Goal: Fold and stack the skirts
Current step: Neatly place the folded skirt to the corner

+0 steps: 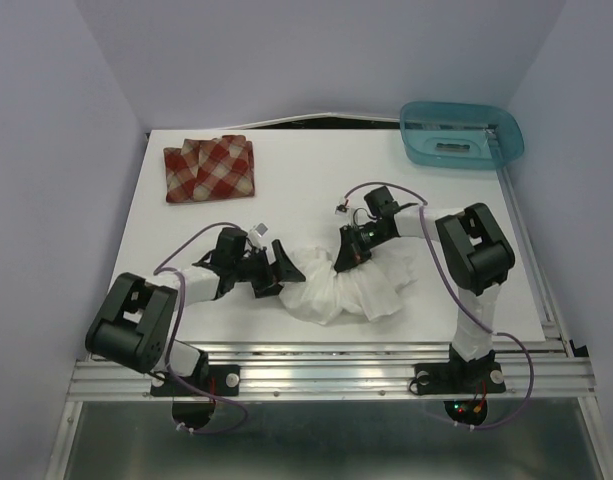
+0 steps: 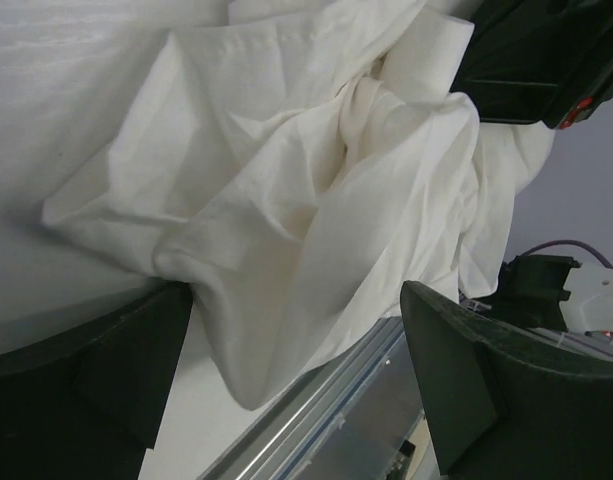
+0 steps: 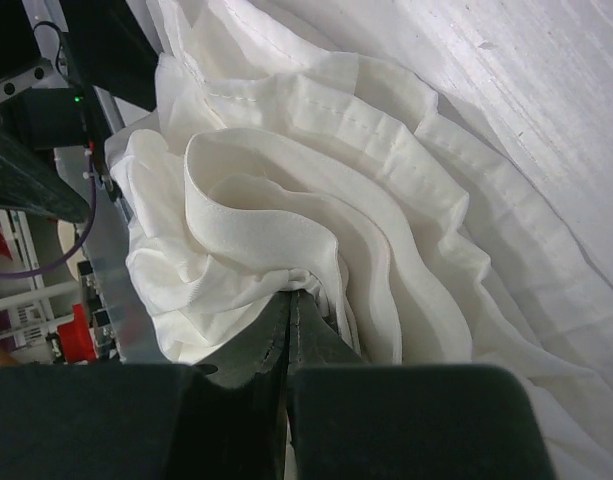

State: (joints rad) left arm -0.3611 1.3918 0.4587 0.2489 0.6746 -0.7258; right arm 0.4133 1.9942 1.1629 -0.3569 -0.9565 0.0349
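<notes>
Both arms have black moulded joint housings and link tubes wrapped in white: left arm [image 1: 136, 325], right arm [image 1: 476, 250]. Thin purple cables [image 1: 181, 255] loop along each. Base plates [image 1: 456, 378] are black, and the right one carries red and green lights. The left gripper [image 1: 276, 270] has matte black wedge fingers [image 2: 496, 400].

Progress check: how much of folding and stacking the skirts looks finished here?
Done: the plaid skirt lies folded at the far left of the table. In hand: the white skirt is bunched near the front edge, the right gripper shut on it, the left gripper open at its left end. Left: folding the white skirt and stacking the two.
</notes>
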